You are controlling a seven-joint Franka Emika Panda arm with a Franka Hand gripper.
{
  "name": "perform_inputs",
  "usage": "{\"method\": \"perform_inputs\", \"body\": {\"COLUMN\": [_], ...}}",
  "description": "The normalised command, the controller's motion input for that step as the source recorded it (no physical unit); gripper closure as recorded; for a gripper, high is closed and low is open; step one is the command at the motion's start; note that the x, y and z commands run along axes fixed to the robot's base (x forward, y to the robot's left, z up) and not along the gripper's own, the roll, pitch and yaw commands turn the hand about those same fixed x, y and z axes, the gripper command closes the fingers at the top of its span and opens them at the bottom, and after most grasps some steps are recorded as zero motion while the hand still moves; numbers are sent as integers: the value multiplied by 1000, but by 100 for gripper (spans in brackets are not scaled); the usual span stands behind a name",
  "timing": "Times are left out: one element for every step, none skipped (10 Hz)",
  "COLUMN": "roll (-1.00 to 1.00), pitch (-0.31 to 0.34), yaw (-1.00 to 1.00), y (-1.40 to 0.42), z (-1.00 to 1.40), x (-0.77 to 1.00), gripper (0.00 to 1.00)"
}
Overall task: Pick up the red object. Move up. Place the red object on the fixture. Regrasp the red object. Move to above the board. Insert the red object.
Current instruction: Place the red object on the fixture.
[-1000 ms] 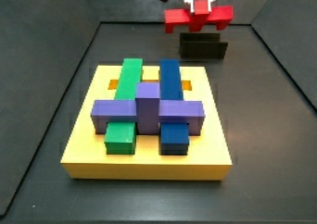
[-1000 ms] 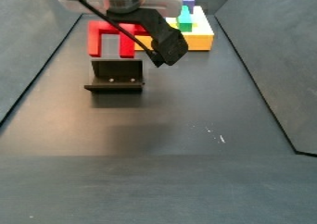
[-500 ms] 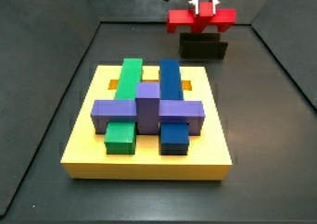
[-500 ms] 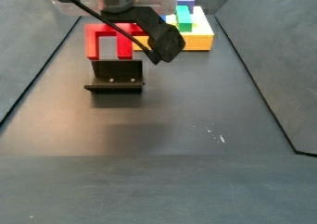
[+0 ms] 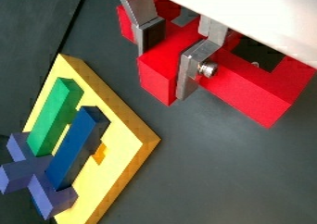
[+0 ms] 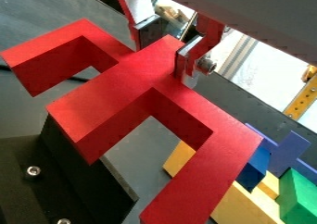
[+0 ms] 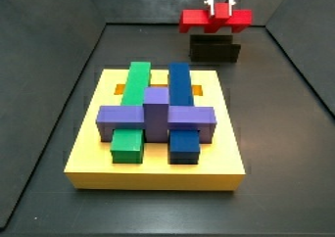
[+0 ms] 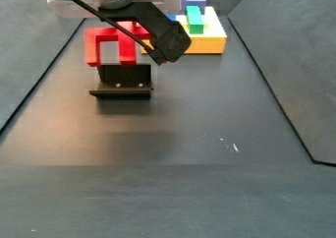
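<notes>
Red object is pinched by its top stub between the gripper fingers, so the plates are closed in on it, crossbar running sideways to them and legs hanging down. It's up in the air with the fixture right underneath the gripper, a clear gap between them. I'd guess it's hovering before the regrasp. The board sits well off to one side, slots between the green and blue blocks open. Plenty of bare floor around, walls nowhere close.
</notes>
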Motion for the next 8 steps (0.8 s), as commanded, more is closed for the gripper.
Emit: {"method": "perform_inputs", "body": {"roll": [137, 140, 66, 151, 134, 129, 94, 66], "pitch": [0, 0, 0, 0, 0, 0, 0, 14], "yaw": [0, 0, 0, 0, 0, 0, 0, 0], "y": [0, 0, 0, 0, 0, 0, 3, 49], "z": [-220, -217, -117, -71, -57, -86, -80, -69], "x": [0, 0, 0, 0, 0, 0, 0, 0], "gripper": [100, 100, 100, 100, 100, 100, 100, 100]}}
